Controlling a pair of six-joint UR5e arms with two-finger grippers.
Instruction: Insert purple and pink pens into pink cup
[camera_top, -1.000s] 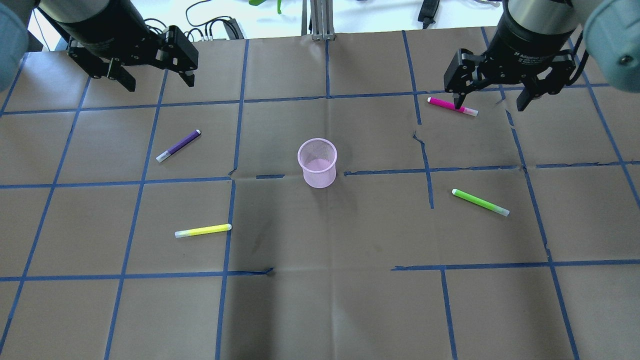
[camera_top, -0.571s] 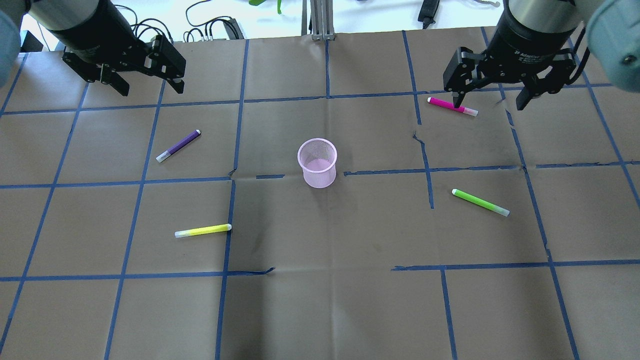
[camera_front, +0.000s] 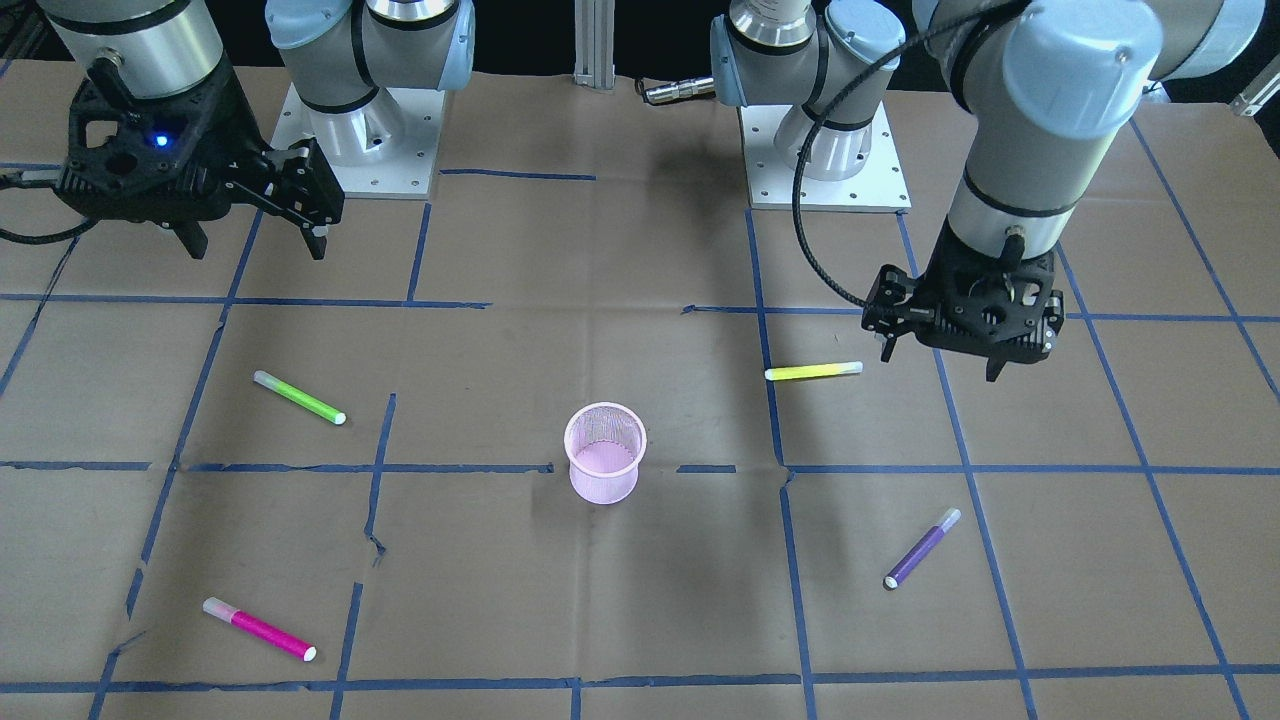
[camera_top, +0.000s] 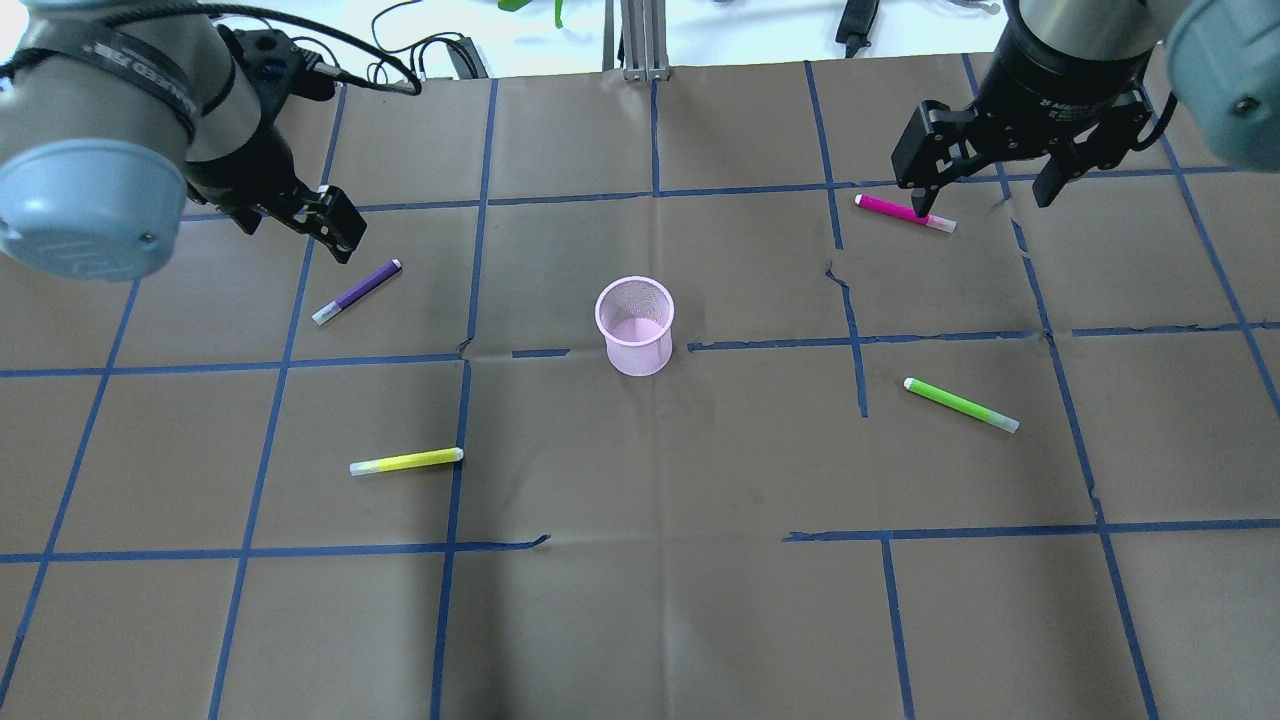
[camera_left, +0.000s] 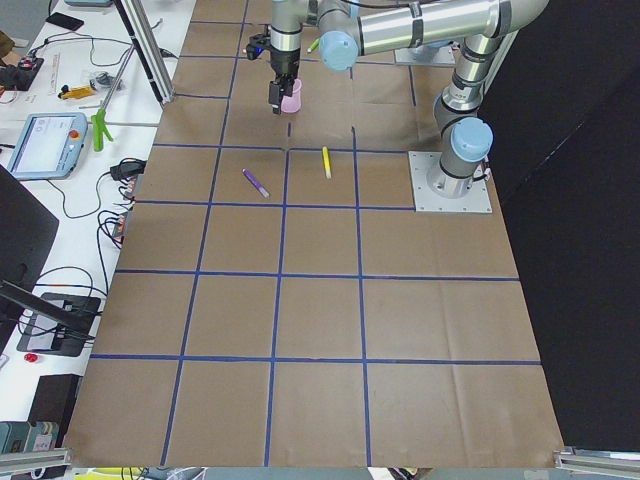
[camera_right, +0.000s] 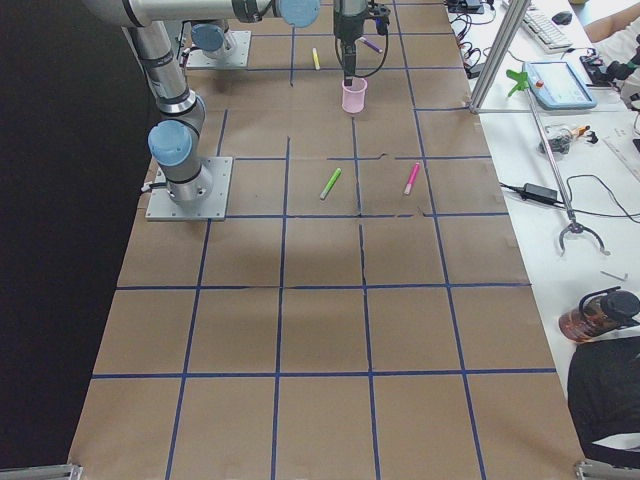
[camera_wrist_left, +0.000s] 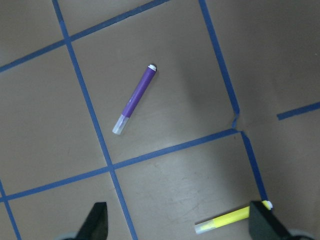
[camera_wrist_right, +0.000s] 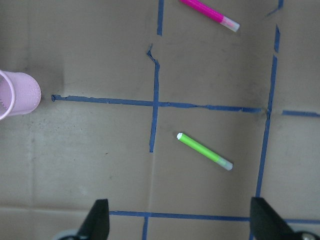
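- I am hovering my left gripper (camera_top: 295, 225), jaws spread and empty, near the purple pen (camera_top: 357, 291) lying flat.
- My right gripper (camera_top: 982, 200), likewise released, is hanging near the pink pen (camera_top: 904, 213).
- The cup (camera_top: 636, 326) is standing mid-table, holding neither.

Bare worktop (camera_top: 640, 620) all round pink cup (camera_top: 636, 325), mouth uncovered, purple pen (camera_top: 357, 291), pink pen (camera_top: 904, 213), yellow pen (camera_top: 406, 461), green pen (camera_top: 961, 404) well apart from it
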